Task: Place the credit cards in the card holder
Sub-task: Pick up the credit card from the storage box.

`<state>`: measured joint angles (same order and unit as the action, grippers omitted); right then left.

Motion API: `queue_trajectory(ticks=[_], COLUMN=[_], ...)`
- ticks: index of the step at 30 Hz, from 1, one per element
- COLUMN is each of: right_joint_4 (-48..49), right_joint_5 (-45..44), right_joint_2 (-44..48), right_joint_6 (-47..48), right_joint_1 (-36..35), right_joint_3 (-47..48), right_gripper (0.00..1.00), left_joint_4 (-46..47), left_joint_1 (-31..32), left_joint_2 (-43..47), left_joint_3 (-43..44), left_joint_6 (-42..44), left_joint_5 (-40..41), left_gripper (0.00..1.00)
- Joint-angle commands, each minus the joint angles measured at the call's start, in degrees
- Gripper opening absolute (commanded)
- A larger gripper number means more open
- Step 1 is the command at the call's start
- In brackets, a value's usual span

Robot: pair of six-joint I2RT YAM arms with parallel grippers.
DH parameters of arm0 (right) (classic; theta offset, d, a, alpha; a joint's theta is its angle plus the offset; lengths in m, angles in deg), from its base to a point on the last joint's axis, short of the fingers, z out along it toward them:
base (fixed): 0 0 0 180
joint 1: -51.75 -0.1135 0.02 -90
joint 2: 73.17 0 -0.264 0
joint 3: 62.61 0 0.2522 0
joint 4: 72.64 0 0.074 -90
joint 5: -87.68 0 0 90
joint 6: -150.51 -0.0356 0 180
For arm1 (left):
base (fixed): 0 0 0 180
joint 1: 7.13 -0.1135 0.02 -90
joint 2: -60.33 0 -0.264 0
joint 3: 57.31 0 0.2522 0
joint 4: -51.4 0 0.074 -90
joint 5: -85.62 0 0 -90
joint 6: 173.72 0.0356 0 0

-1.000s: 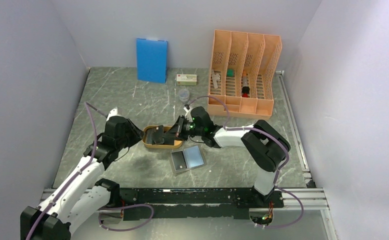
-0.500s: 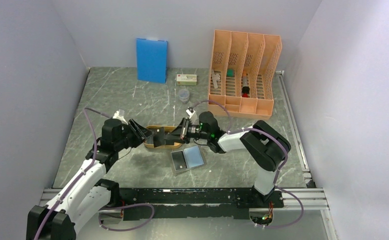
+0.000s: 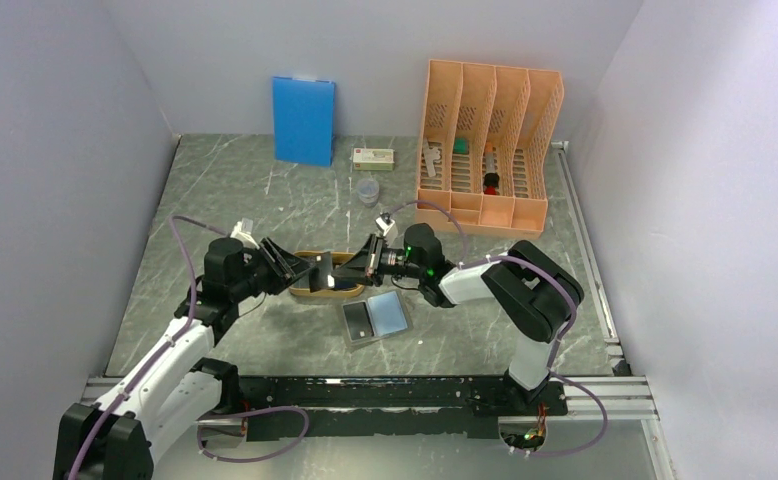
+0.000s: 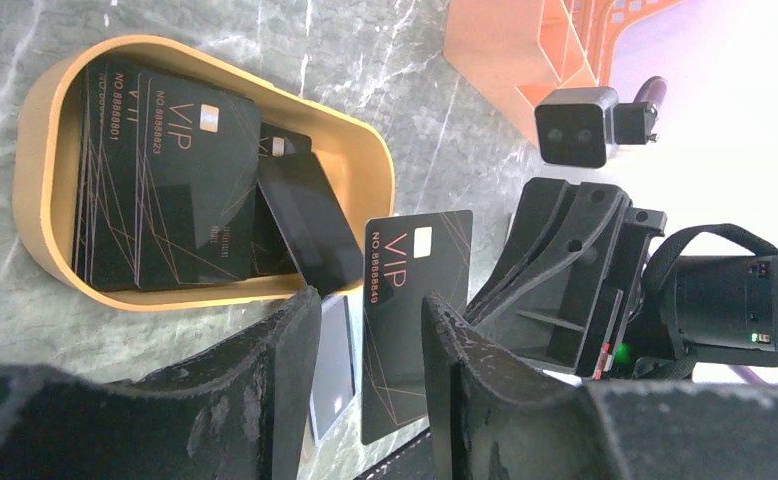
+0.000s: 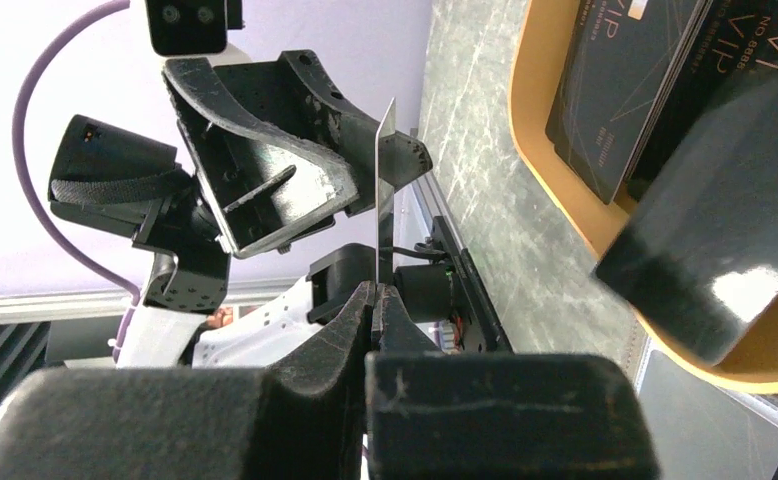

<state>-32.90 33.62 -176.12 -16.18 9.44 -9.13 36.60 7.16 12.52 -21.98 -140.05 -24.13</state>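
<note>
Right wrist camera first: the right gripper point(image 5: 375, 290) is pinched tight on the held card point(image 5: 382, 195). The card shows purely edge-on here, a thin line rising from the fingertips. Beyond it sits the left gripper point(image 5: 377, 168), jaws spread, one finger on either side of that line. Whether either finger touches the card, I cannot tell from this angle.

Over to the left wrist, the same card is face-on, black with VIP lettering and a small chip. Its lower end sits in the gap between the two dark fingers point(image 4: 265, 390), and one lower corner is hidden behind a finger. No clear contact shows there either.

More credit cards point(image 4: 165, 190) lie fanned in the orange tray point(image 4: 35, 150), overlapping too much to count. A black slab point(image 4: 310, 225) leans out over the tray's rim, and what it is I cannot make out.

From above, the two grippers meet nose to nose over the tray and cover most of it. The card holder point(image 3: 375, 318) lies open flat on the table point(image 3: 265, 200), just beside the tray on the arm-base side, pale blue pocket up. A dark rectangle sits on its left half, too small to read.
</note>
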Motion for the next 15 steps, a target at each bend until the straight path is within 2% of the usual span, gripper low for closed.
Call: queue_trajectory(ticks=[1,8,15], right_joint_4=[3.26,6.83,9.90], right_joint_5=[1.44,2.41,3.24], right_joint_2=[-0.25,-0.45,0.09], right_joint_6=[-0.58,-2.85,-4.91], right_joint_1=[0.41,0.42,0.43], right_joint_3=[0.58,-0.11,-1.13], right_gripper=[0.00,0.00,0.00], left_joint_4=[3.83,11.85,16.04], left_joint_1=[-0.62,-0.66,-0.66], left_joint_2=[-0.26,-1.72,-1.48], left_joint_3=[0.27,-2.29,-4.14], left_joint_6=[0.41,-2.59,-4.62], left_joint_5=[-3.12,-8.89,-11.73], left_gripper=[0.47,0.45,0.29])
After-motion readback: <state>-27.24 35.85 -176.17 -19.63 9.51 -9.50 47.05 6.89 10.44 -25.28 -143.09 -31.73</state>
